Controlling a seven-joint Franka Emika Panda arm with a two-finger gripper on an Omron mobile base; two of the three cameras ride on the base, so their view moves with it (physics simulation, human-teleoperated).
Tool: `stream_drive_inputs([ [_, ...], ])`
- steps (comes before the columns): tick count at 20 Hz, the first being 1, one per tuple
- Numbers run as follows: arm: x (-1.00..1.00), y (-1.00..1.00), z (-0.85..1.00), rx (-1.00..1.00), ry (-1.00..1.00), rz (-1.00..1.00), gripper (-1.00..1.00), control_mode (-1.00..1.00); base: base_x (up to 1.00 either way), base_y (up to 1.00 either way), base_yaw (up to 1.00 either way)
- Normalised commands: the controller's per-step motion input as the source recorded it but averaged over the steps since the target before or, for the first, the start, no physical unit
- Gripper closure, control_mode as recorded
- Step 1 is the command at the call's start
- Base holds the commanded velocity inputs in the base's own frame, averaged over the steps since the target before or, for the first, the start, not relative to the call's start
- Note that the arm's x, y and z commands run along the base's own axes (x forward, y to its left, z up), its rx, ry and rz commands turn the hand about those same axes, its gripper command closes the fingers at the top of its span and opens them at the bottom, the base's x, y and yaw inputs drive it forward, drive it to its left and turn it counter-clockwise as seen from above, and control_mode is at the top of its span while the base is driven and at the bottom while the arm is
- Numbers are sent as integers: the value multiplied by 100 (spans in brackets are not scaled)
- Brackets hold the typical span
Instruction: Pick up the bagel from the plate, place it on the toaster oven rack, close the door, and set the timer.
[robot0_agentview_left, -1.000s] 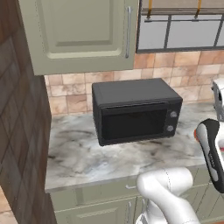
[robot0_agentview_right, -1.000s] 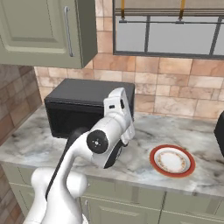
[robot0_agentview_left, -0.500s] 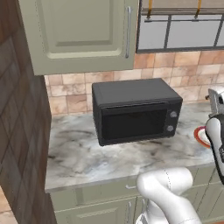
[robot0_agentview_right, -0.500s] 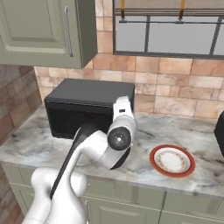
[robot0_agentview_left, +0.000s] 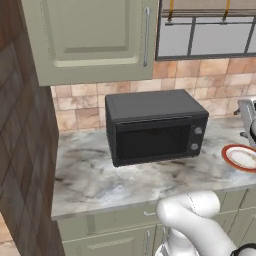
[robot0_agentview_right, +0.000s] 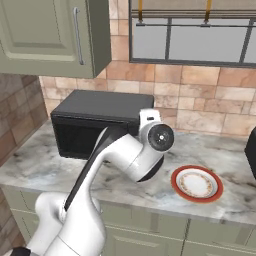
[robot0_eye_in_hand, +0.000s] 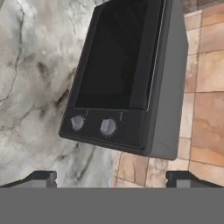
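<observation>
– Where are your jaws?

– My gripper (robot0_eye_in_hand: 111, 177) is spread wide, holding nothing, with the oven (robot0_eye_in_hand: 127, 78) just ahead, its door (robot0_eye_in_hand: 114, 57) shut (two knobs (robot0_eye_in_hand: 92, 125) nearest me).

– And the plate?

– The plate (robot0_agentview_right: 196, 184) lies on the counter (robot0_agentview_right: 40, 167), well apart from my jaws; I cannot make out a bagel on it.

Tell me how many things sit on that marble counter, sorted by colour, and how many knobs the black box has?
Black: 2, the toaster oven, door shut, and an object partly out of view at the right
White with a red-orange rim: 1, the plate
Total on the counter: 3
Knobs on the oven: 2
</observation>
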Motion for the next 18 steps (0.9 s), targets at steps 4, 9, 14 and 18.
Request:
stream_drive_inputs([
  [4,0,13,-45,0,0,0,-100,-100,0,0,0],
  [9,0,2,-38,2,0,1,-100,-100,0,0,0],
  [14,3,5,-37,5,1,3,-100,-100,0,0,0],
  [18,12,9,-31,3,0,5,-100,-100,0,0,0],
])
